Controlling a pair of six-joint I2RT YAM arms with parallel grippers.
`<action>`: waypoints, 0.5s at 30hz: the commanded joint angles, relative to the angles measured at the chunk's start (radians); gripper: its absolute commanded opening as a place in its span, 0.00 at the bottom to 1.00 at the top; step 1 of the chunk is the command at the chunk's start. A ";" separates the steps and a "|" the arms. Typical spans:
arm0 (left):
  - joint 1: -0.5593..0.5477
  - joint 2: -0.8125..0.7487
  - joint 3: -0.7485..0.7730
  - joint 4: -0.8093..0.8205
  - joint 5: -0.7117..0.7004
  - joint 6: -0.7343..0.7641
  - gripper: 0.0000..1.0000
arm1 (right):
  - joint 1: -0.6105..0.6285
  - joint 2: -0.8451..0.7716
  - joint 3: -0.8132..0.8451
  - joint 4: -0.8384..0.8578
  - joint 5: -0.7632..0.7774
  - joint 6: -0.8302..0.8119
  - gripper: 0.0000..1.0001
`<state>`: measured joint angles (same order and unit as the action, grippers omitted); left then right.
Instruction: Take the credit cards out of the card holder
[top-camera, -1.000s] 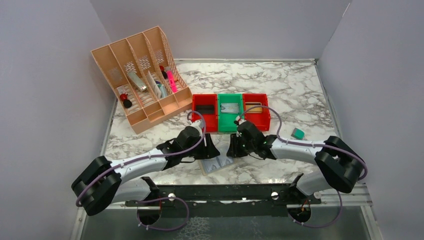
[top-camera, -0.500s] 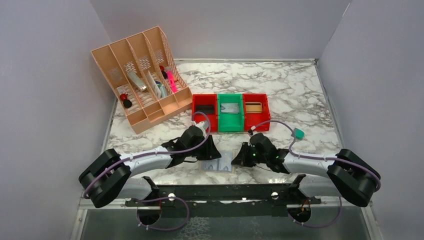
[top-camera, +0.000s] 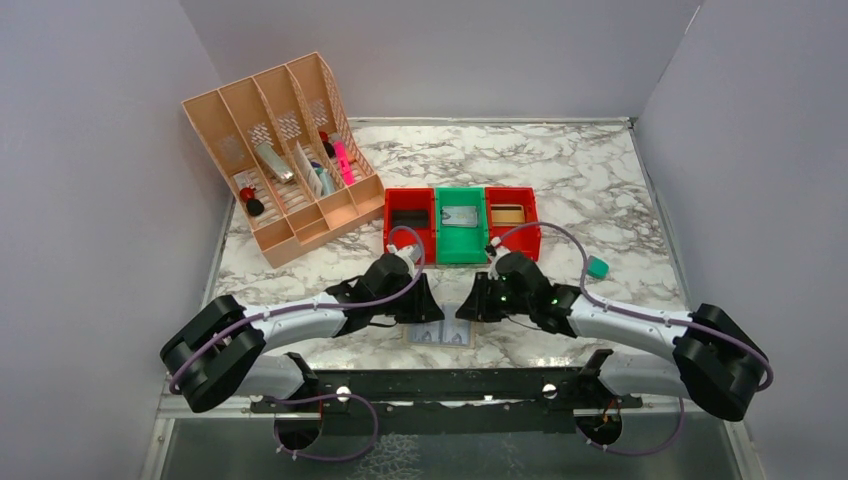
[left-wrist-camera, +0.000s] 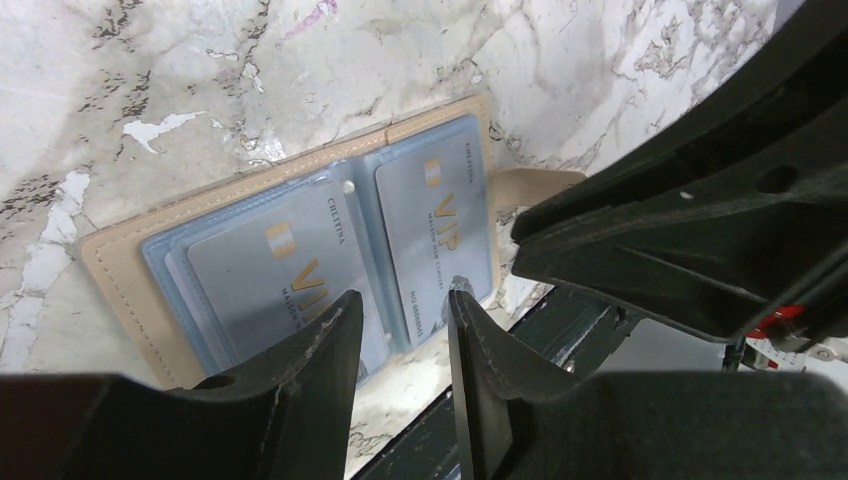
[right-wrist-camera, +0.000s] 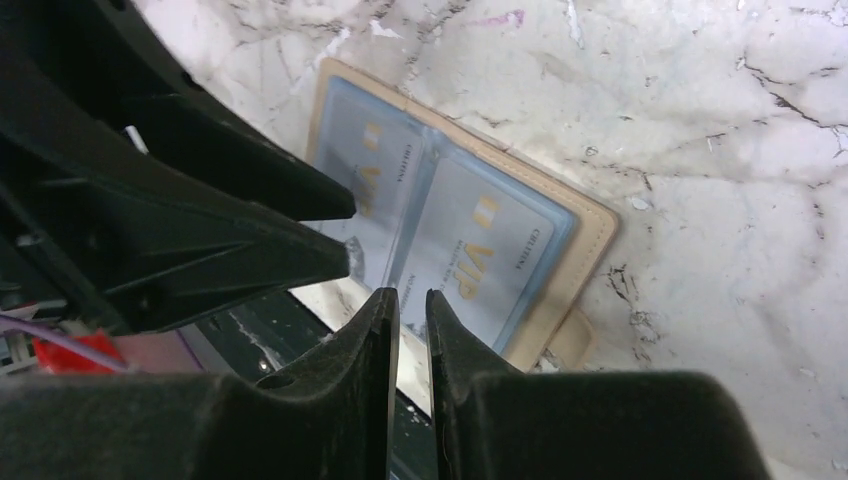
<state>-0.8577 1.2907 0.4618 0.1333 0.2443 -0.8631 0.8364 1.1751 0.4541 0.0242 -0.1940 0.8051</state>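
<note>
Underneath, a white marble table (top-camera: 600, 180). At its far left, a peach slotted organizer (top-camera: 280, 150), leaning back. Just right of that, three bins in a row: red bin (top-camera: 409, 222), green bin (top-camera: 460, 222), second red bin (top-camera: 512, 218). Reaching inward from the near edge, left gripper (left-wrist-camera: 404, 292) and right gripper (right-wrist-camera: 410, 293), tips close together over the card holder (left-wrist-camera: 360, 215). Lying open and flat at the table's near edge, tan border outward, clear sleeves up. Left jaws parted, nothing between; touching the holder or not, cannot tell. Right jaws only a narrow slit apart, pinching nothing. Tucked in the sleeves, two grey VIP cards (left-wrist-camera: 290, 270). Well off to the right, a small teal object (top-camera: 597, 267).
</note>
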 joint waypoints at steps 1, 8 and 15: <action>-0.004 0.005 -0.004 0.032 0.029 0.018 0.40 | 0.003 0.076 0.025 -0.047 0.007 -0.019 0.20; -0.014 0.042 0.017 0.039 0.080 0.047 0.43 | 0.003 0.150 -0.062 -0.056 0.063 0.056 0.15; -0.034 0.108 0.031 0.038 0.084 0.043 0.43 | 0.003 0.196 -0.117 -0.008 0.066 0.146 0.07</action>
<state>-0.8772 1.3697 0.4686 0.1543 0.3103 -0.8326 0.8360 1.3174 0.4091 0.0906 -0.1852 0.9066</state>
